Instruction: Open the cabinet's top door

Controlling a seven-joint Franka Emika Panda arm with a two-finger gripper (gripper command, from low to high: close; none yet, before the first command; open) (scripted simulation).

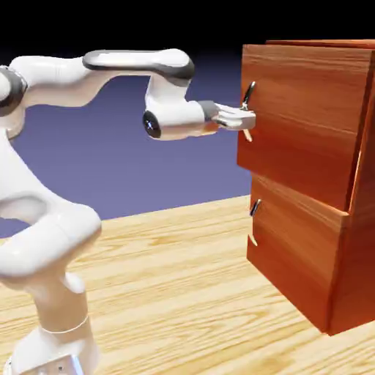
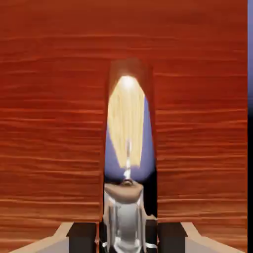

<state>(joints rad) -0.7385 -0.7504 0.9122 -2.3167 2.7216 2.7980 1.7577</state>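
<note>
On the worktop (image 1: 161, 264), left of the pincer (image 1: 250, 119), the arm's pale base (image 1: 55, 359) is standing nearest the camera. The pincer is closing narrowly on the top door's curved silver handle (image 1: 250, 95), so the grasp seems done. Right of it the top door (image 1: 304, 117) is sticking partway out from the cabinet (image 1: 359, 271), the pull already under way.

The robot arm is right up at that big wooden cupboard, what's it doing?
The white robot arm has its gripper closed on the curved silver handle of the cabinet's top door. It is pulling that door open. The top door sticks out past the lower panel, so it has started to open. The gripper isn't at the lower panel's own small handle.
</note>
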